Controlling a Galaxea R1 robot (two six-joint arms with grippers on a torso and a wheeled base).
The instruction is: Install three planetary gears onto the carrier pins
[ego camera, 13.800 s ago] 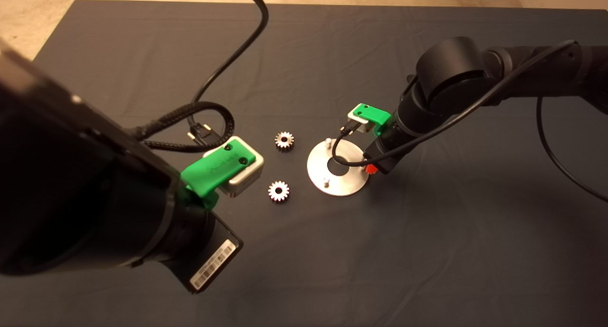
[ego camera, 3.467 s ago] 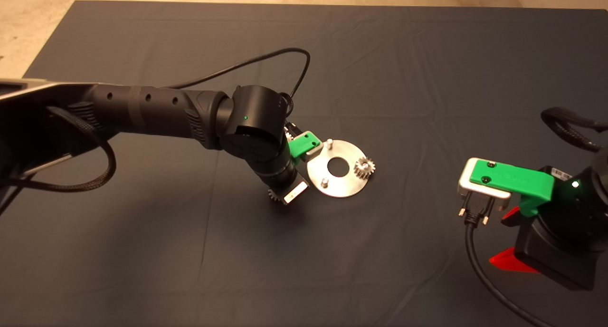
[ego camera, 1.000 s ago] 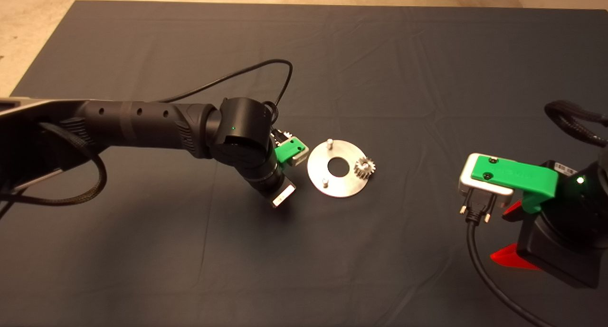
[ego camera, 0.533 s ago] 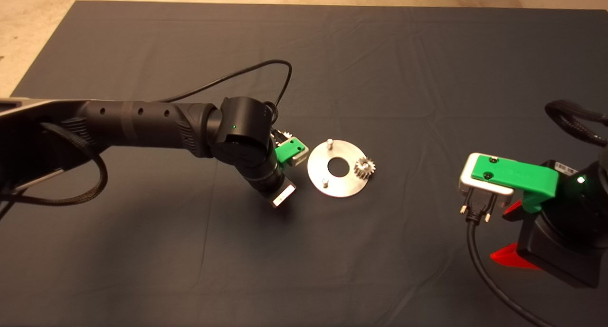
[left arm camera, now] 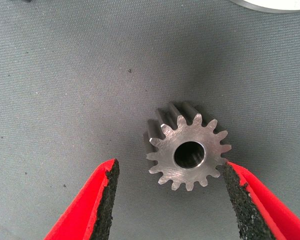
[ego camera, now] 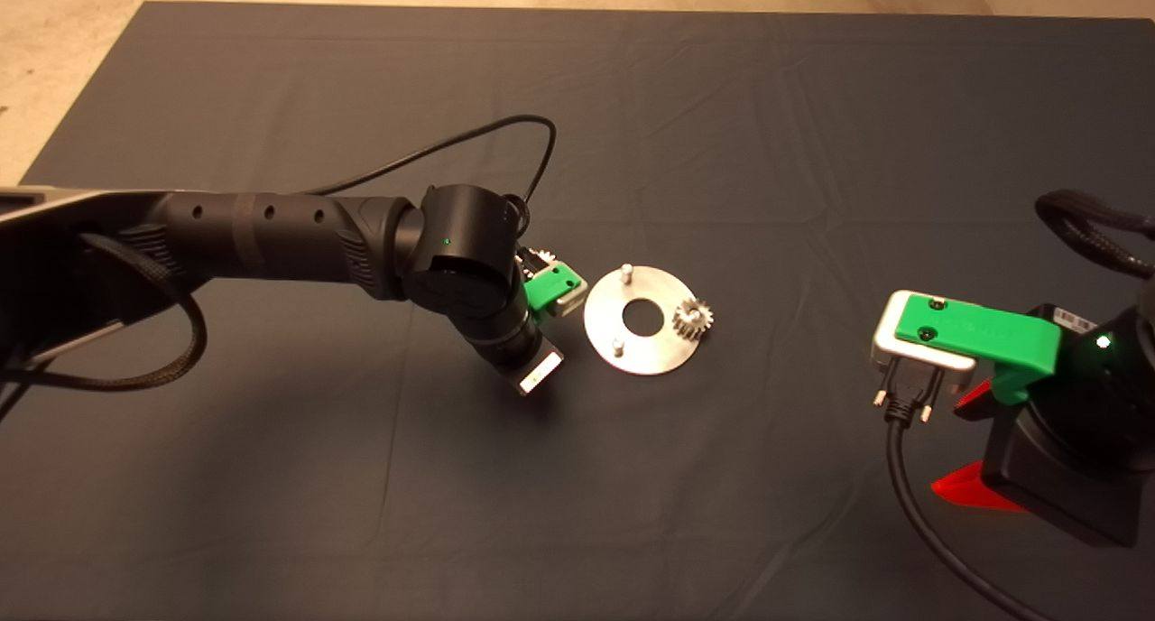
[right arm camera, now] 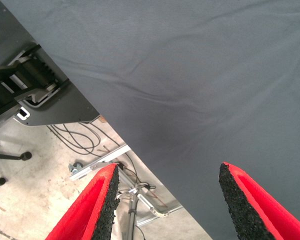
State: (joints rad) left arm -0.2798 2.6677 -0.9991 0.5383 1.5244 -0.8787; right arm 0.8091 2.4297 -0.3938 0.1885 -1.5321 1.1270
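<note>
Left gripper (left arm camera: 167, 200), mine, stands partly open around a small silvery toothed spur gear (left arm camera: 187, 152) lying flat on the dark mat (ego camera: 722, 106) beside the round silver carrier disc (ego camera: 663, 350). One pad (left arm camera: 237, 195) nearly touches; uneven closing could tip it. Right gripper (right arm camera: 165, 200) waits open at the mat's right edge.

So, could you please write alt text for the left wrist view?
A small silvery gear lies flat on the dark mat between the open red fingers of the left gripper, nearer one pad. An edge of the metal disc shows beyond.
</note>
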